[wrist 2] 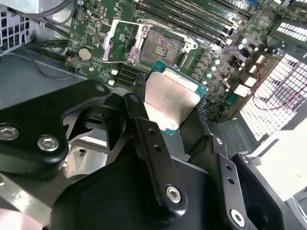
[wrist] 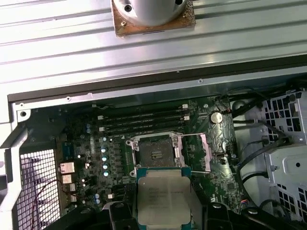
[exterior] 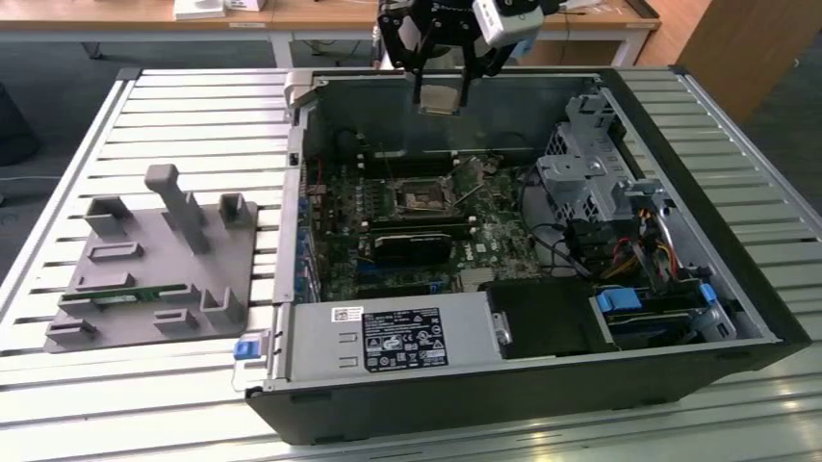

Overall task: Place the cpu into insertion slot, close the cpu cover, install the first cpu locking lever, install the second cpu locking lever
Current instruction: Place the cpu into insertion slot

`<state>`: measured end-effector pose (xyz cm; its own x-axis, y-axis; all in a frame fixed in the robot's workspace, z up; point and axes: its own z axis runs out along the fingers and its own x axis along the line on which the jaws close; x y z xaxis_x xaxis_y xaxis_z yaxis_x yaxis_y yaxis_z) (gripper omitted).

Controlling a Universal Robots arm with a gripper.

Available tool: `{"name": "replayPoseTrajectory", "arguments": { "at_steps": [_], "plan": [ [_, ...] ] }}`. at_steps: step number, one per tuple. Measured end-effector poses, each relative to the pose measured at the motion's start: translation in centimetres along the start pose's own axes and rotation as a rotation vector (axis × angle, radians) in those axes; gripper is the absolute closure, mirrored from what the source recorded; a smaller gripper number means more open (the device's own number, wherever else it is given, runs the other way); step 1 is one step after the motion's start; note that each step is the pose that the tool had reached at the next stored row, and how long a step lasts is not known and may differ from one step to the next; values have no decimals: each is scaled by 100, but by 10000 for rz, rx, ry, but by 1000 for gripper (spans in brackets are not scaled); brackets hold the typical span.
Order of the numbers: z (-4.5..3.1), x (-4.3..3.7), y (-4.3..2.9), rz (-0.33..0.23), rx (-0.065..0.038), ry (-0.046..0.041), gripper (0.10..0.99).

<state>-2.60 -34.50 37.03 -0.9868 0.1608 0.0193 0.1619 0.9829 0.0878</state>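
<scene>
My gripper (exterior: 438, 82) hangs above the open computer case, over its far wall, shut on the cpu (exterior: 438, 99). The cpu (wrist 2: 171, 98) is a flat square chip with a dull silvery top, pinched at two opposite edges between the black fingers (wrist 2: 141, 80). It sits high above the motherboard, apart from it. The insertion slot (wrist: 156, 154) lies bare and open on the board, just beyond the held cpu (wrist: 163, 195). The cpu cover (wrist 2: 121, 40), a silvery frame plate, is swung open beside the insertion slot (wrist 2: 162, 48). In the exterior view the insertion slot (exterior: 421, 198) is near the board's middle.
The case walls (exterior: 298, 192) ring the board. A black module (exterior: 411, 241) lies just in front of the socket, a drive cage (exterior: 584, 183) with cables at the exterior view's right, and a power supply (exterior: 385, 339) near the front. A grey fixture plate (exterior: 154, 260) stands outside the case.
</scene>
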Motion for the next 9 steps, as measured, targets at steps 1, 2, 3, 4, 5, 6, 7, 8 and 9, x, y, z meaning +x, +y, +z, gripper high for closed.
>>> {"name": "replayPoseTrajectory", "arguments": {
  "at_steps": [1,2,3,4,5,6,7,8,9],
  "plan": [
    [0,0,0,61,-1,-6,553],
    [0,0,0,126,-1,-11,553],
    [1,0,0,189,-2,-17,553],
    [1,0,0,254,-3,-23,553],
    [1,0,0,321,-2,-28,553],
    [1,0,0,386,-4,-34,553],
    [1,0,0,442,-5,-39,553],
    [2,0,0,493,-6,-44,553],
    [2,0,0,544,-8,-49,553]
  ]
}}
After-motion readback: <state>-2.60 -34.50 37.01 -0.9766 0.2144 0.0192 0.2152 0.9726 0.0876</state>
